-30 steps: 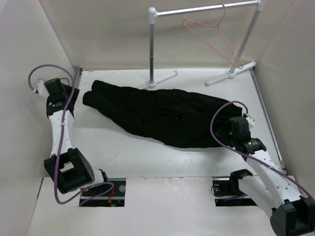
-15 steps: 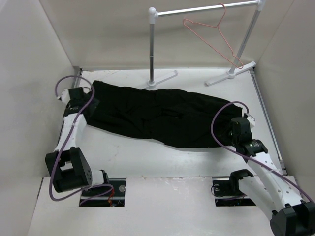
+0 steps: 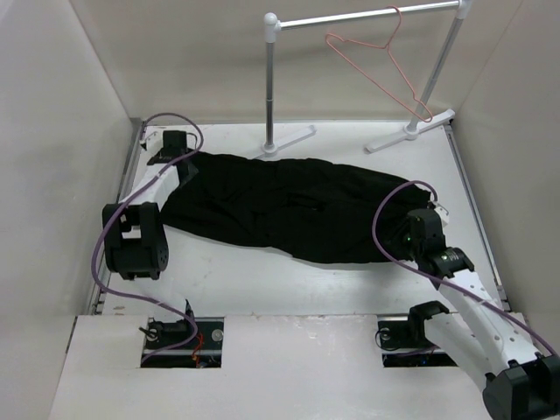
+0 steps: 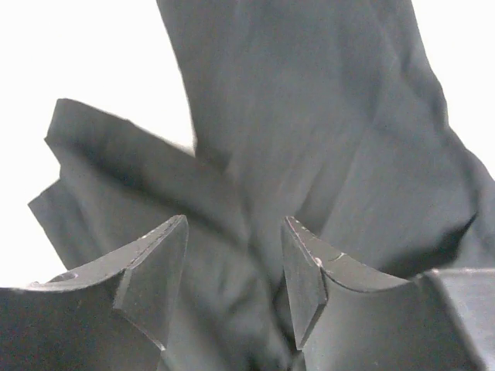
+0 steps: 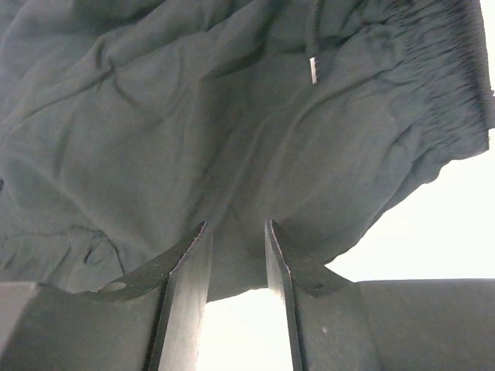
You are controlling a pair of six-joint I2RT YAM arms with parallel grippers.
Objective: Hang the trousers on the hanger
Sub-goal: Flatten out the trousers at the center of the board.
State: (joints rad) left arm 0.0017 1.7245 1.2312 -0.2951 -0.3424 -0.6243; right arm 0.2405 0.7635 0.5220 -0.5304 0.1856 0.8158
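Note:
The black trousers [image 3: 289, 206] lie flat across the table, leg ends at the left and waistband at the right. The pink-red wire hanger [image 3: 378, 61] hangs empty on the rail at the back right. My left gripper [image 3: 185, 166] is over the leg ends. In the left wrist view it [image 4: 234, 267] is open, with dark fabric [image 4: 309, 116] lying under and between the jaws. My right gripper [image 3: 402, 234] is near the waistband. In the right wrist view it [image 5: 237, 232] is open with a narrow gap, its tips at the lower edge of the plain cloth.
The white-and-silver garment rail [image 3: 367, 16] stands at the back on two feet [image 3: 289, 140], with posts at the left and right. White walls close in the table on the left, back and right. Purple cables loop off both arms.
My left arm has swung from the far left wall to the right, and its gripper now sits over the trouser leg ends. The right arm has barely moved. The trousers lie as before.

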